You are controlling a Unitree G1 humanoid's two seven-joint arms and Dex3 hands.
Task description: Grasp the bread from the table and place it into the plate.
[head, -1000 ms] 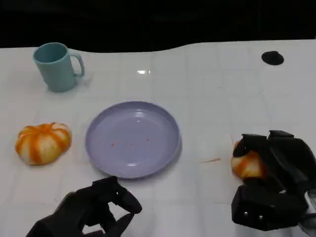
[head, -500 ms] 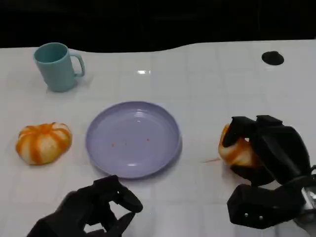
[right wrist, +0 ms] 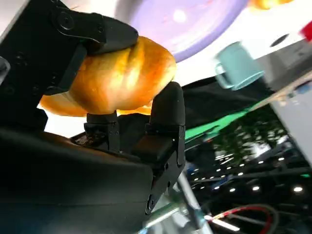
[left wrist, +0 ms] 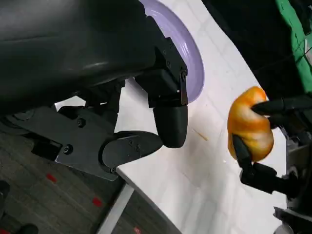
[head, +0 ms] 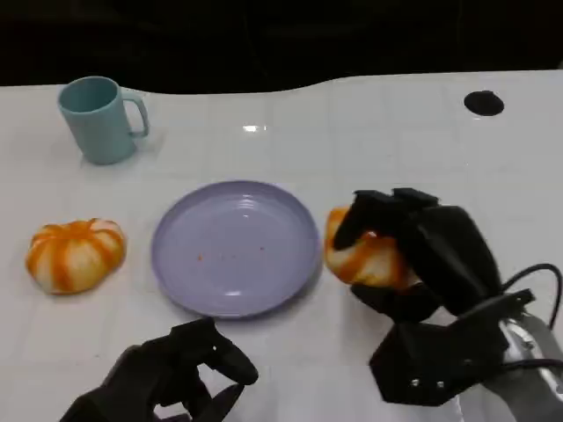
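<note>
A white bench (head: 396, 149) with faint tile-like lines is seen under a dark background; a small glare spot lies on it beyond the plate (head: 236, 247), and a small black round mark (head: 484, 103) sits far to the plate's right, near the bench's back edge. In the left wrist view a grey floor with red marks is visible below the bench edge, and in the right wrist view green fabric and ceiling lights are seen past the bench. The lilac plate is placed at the middle of the bench, with a few tiny crumbs on its surface. A teal mug (head: 98, 119) is stood upright behind the plate and to its left. An orange-and-white striped bun (head: 76, 254) is laid on the bench to the left of the plate, apart from it.

The bread (head: 365, 258) is held by the right hand (head: 413, 264) just beside the plate's right rim, outside the plate. The black fingers (right wrist: 168, 109) are wrapped closely over and under the bread, so that it is gripped from both sides. The left hand (head: 171, 378) is kept in front of the plate, near its front rim, with its fingers (left wrist: 168, 119) curled inward around nothing.
</note>
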